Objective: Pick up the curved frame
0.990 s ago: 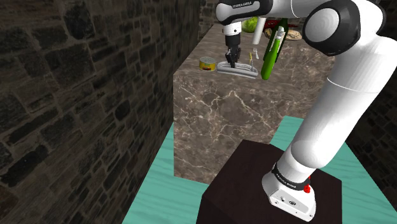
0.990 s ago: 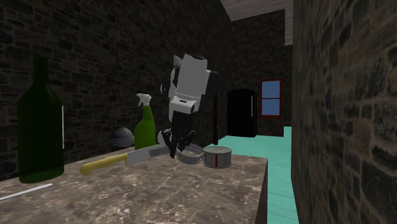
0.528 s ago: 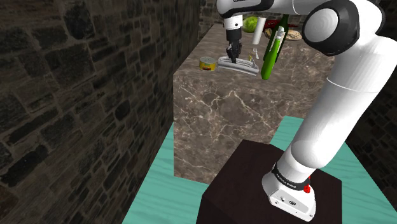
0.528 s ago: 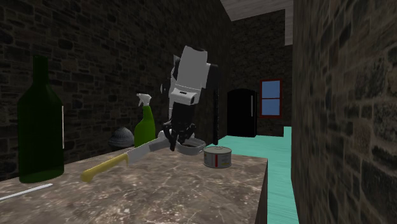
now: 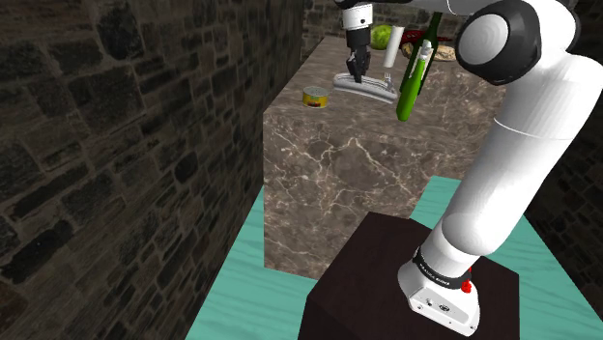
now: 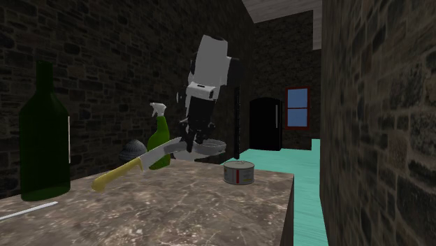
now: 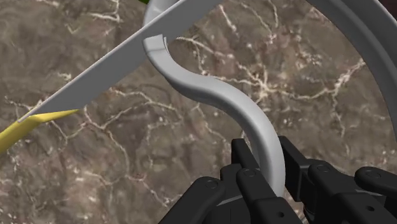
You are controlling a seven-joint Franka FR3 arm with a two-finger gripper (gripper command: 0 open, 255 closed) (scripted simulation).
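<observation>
Grey frame, shoulder view: curved frame [image 5: 379, 92] is at top centre, over the near end of the marble counter [image 5: 338, 164]. It looks raised off the surface, but that's a judgement from this angle.
Gripper, shoulder view: gripper [image 5: 357, 72] points down onto the frame's picture-left end.
Neighbours, shoulder view: can [image 5: 314, 97] is just left of the frame and a green spray bottle [image 5: 410, 82] just right of it.
Frame, second exterior view: at picture centre, hanging under the gripper [image 6: 190, 145], above and left of the can [image 6: 239, 172]. It is clear of the counter top.
Knife, second exterior view: yellow-handled knife [image 6: 133, 168] slants from the frame down to the lower left. The blade end is up at the frame and the handle tip is low. I cannot tell whether the tip touches the counter.
Bottles, second exterior view: the spray bottle [image 6: 159, 133] stands behind the knife. A dark green wine bottle [image 6: 44, 133] is at far left, well apart.
Grip, wrist view: fingers [image 7: 294, 156] are clamped on the frame's S-shaped inner bar [image 7: 210, 86], which runs away from the gripper [image 7: 267, 159].
Knife, wrist view: the blade [image 7: 108, 73] lies across the bar's far end.
Risk 1: the knife seems to ride on the frame. More lift or tilt could make it slide off, drop on the counter or hit the can.
Risk 2: the hold is on a narrow rounded bar, off-centre. The frame's weight plus the knife could twist it in the pads until it slips.
Risk 3: a swing sideways could clip the spray bottle and tip it.
</observation>
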